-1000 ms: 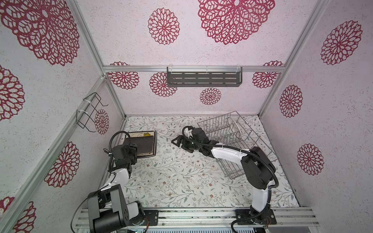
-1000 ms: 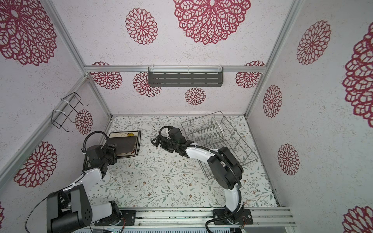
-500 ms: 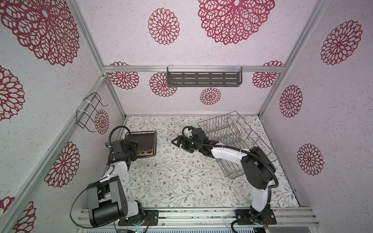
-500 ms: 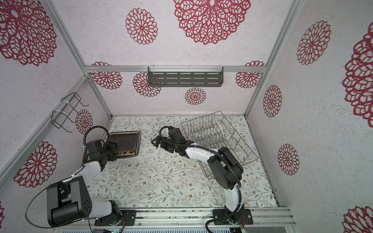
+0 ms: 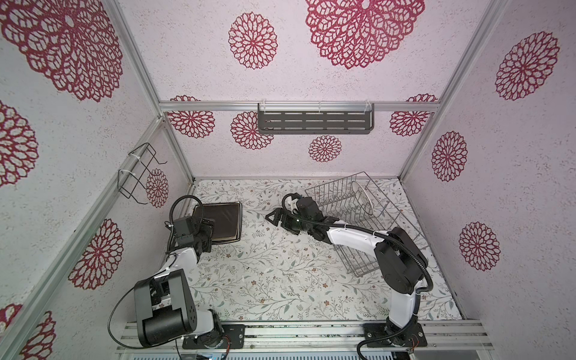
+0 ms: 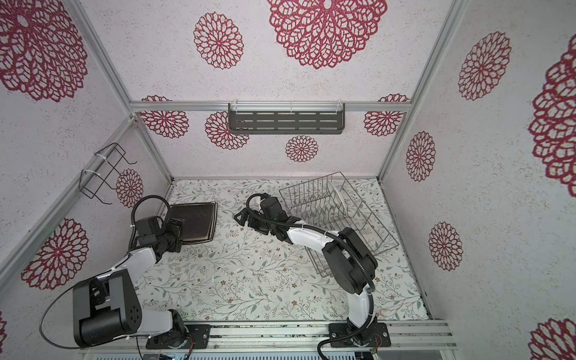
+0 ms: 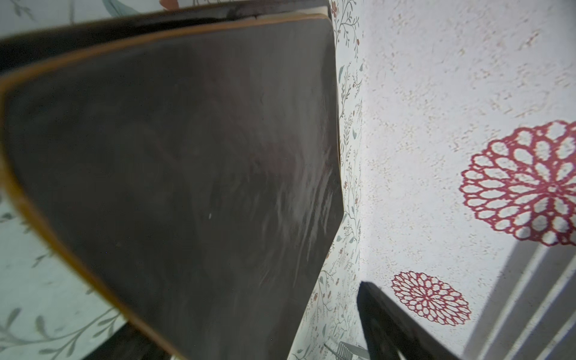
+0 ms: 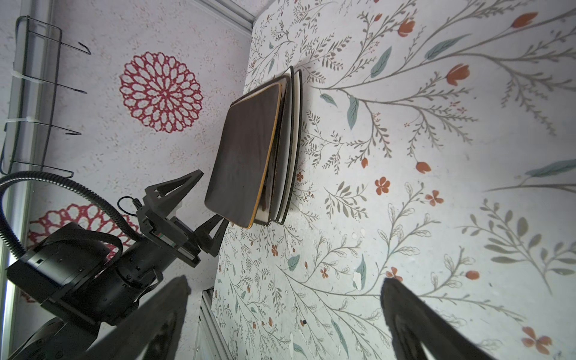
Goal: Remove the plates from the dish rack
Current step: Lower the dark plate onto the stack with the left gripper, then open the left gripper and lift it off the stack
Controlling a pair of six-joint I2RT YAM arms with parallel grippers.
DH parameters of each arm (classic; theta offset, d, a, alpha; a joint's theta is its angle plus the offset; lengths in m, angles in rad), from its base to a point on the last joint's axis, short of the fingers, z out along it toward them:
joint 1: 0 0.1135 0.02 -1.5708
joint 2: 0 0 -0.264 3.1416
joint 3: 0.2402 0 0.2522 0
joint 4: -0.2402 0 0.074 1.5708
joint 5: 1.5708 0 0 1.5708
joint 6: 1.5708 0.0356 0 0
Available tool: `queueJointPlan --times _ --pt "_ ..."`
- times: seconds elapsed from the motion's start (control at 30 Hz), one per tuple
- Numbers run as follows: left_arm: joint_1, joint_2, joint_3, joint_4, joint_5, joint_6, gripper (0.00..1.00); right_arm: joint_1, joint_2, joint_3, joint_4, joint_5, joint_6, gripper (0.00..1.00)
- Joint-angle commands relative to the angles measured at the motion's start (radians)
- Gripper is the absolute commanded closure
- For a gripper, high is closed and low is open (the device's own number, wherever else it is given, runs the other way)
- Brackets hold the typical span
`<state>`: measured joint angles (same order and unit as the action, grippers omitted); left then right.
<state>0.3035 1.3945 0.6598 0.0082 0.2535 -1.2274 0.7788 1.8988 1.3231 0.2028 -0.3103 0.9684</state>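
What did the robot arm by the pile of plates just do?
The left tool spread its fingers wide and let go of the dark plate, which lies on top of the stack. The right tool stayed open beside the dish rack, and the round white plate is still standing in it.

Glossy plate, metal dish rack

- My table wears a pale cloth printed with leafy sprigs and small red flowers.
- To my far left, close to the side wall, a stack of square plates lies flat on it, the dark one on top.
- To my far right the wire dish rack stands on it, askew to the edges, well apart from the stack.
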Motion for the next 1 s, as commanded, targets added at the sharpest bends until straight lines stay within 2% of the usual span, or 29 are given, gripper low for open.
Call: queueJointPlan --times 0.0,0.3,0.47,0.6,0.77,0.97 --pt "-0.007 -0.033 0.046 -0.031 -0.013 0.047 0.05 0.004 -0.066 0.001 0.008 0.022 -0.019 0.01" --pt "-0.018 -0.019 0.057 -0.075 -0.016 0.055 0.0 0.005 -0.084 -0.007 -0.005 0.027 -0.026 0.01" --pt "-0.023 -0.023 0.081 -0.113 -0.023 0.067 0.01 0.005 -0.096 -0.011 -0.014 0.031 -0.028 0.01" --pt "-0.037 -0.055 0.07 -0.116 -0.034 0.079 0.02 0.004 -0.106 -0.005 -0.043 0.039 -0.06 0.01" --pt "-0.046 -0.105 0.054 -0.151 -0.051 0.073 0.03 0.004 -0.09 0.084 -0.196 0.068 -0.148 0.01" --pt "-0.068 -0.197 0.058 -0.192 -0.055 0.073 0.03 0.003 -0.162 0.039 -0.158 0.121 -0.173 0.01"
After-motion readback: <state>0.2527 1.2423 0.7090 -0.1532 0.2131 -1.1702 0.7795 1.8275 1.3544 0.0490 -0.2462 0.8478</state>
